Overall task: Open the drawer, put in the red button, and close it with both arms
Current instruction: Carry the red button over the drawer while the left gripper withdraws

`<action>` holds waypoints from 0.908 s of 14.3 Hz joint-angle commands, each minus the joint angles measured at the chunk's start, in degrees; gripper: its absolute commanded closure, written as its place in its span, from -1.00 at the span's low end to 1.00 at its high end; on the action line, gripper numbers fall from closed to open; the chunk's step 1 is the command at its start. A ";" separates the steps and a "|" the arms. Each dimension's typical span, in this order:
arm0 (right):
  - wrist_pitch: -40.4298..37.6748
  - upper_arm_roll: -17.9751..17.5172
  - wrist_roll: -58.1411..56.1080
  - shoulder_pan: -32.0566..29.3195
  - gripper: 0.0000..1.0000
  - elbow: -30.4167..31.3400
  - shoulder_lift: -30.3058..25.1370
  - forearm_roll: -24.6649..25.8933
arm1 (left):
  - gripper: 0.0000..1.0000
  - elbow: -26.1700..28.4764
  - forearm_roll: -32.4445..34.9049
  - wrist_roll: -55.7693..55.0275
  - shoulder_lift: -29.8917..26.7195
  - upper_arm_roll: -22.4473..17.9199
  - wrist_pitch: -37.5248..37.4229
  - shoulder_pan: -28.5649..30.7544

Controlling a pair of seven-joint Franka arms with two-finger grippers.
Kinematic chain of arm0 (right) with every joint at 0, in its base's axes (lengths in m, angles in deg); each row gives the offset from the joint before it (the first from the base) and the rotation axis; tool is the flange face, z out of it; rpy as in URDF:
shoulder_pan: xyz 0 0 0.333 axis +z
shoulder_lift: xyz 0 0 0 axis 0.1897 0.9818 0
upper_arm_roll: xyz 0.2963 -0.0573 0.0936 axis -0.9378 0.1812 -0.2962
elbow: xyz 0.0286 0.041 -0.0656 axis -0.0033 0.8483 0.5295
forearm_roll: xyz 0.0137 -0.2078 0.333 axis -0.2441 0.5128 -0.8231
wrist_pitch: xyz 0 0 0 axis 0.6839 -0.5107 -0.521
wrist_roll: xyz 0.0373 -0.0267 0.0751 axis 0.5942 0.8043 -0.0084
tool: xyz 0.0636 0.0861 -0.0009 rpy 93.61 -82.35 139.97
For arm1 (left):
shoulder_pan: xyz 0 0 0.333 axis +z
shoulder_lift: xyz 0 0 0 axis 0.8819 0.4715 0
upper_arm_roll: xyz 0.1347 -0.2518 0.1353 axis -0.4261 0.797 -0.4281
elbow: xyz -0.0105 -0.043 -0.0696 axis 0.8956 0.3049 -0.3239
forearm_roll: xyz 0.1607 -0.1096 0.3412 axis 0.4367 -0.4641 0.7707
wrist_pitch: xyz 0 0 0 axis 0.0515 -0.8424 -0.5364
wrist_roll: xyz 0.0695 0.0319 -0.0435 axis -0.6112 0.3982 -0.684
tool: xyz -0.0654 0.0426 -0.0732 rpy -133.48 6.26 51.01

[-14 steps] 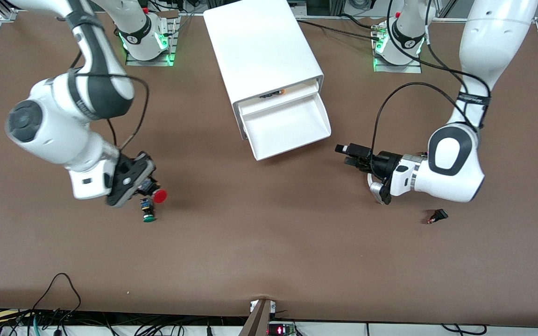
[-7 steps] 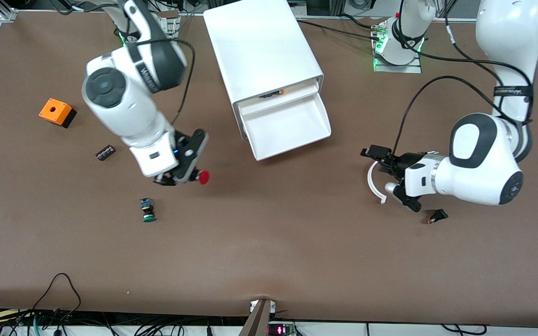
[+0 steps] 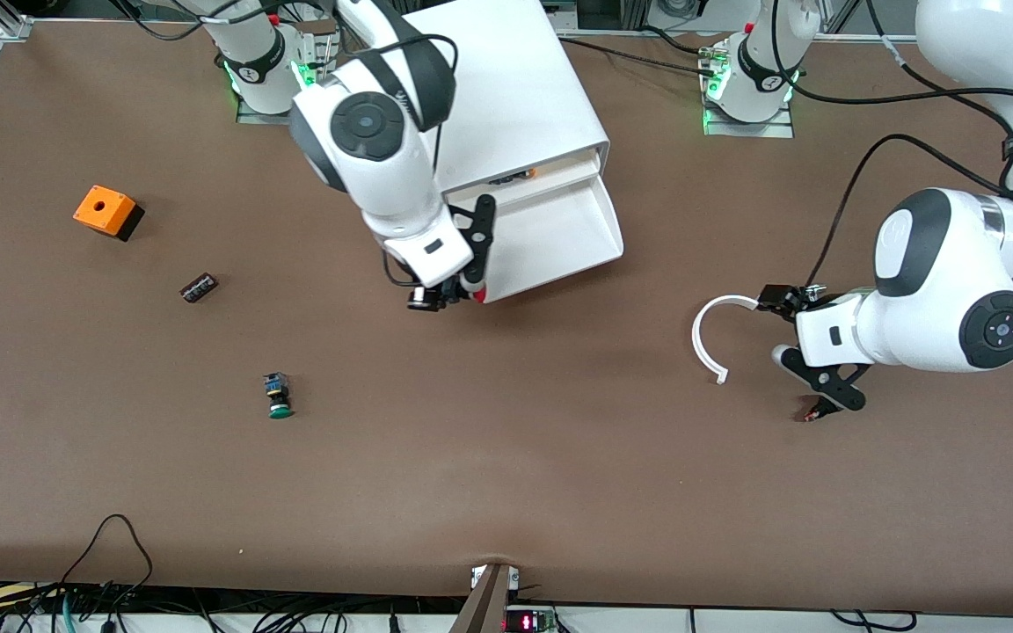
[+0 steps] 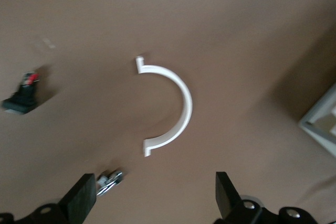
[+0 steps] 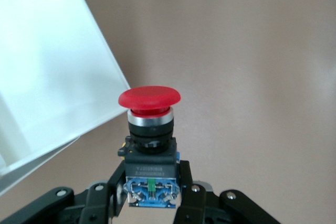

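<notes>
My right gripper (image 3: 456,295) is shut on the red button (image 3: 479,294) and holds it over the table at the front corner of the open drawer (image 3: 559,242). In the right wrist view, the fingers (image 5: 185,177) clamp the button's blue-and-black body (image 5: 151,174), red cap outward, with the drawer's white wall (image 5: 52,77) beside it. The drawer sticks out of the white cabinet (image 3: 498,88), below the front with the orange-and-black bit (image 3: 515,177). My left gripper (image 3: 795,345) is open and empty above the table toward the left arm's end.
A white plastic arc (image 3: 696,338) lies before the left gripper, also in the left wrist view (image 4: 185,103). A small black connector (image 3: 810,414) lies by that gripper. A green button (image 3: 278,397), a dark small part (image 3: 198,287) and an orange box (image 3: 105,211) lie toward the right arm's end.
The right arm has carried the red button from beside the green button to the drawer's front corner. The left arm has drawn back toward its end, away from the drawer and the arc.
</notes>
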 commanded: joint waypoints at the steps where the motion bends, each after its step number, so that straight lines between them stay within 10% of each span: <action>1: -2.26 0.64 -5.87 0.93 0.56 -3.64 2.53 0.74 | -1.00 -0.15 5.53 -2.83 -3.73 0.08 -0.76 0.10; 13: -4.90 0.73 -9.41 10.33 0.56 -4.52 3.76 1.18 | -1.00 -9.47 6.50 -9.68 -8.14 -1.24 -0.67 3.18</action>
